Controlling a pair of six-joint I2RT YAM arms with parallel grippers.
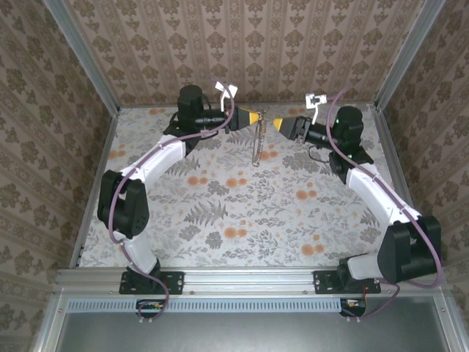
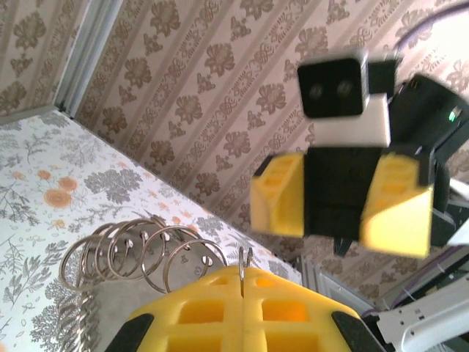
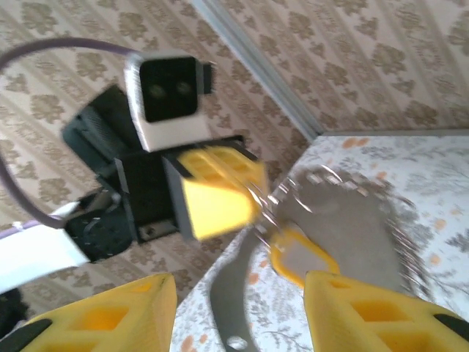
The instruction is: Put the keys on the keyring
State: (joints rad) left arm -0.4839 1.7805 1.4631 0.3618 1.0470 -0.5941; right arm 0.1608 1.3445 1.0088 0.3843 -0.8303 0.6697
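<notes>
Two grippers meet: left gripper (image 2: pixel 242 282) pinches the keyring (image 2: pixel 124 249), right gripper (image 2: pixel 341 205) gapes open before the key (image 3: pixel 300 257); threading likely calls for gripping it.

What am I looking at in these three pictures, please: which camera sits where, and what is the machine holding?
These are two robot arms bolted at the near edge of a flower-patterned table. The overhead picture is taken from above and behind them. The other two come from a camera on each wrist, so each looks out over its own gripper at the other arm's. The left gripper is shut, pinching the keyring, a bunch of thin metal hoops that hangs from it. The right gripper faces it with jaws open, holding nothing. The right wrist picture shows a small key with a yellow head just below the left gripper. It is too blurred to tell whether it is on the ring.
</notes>
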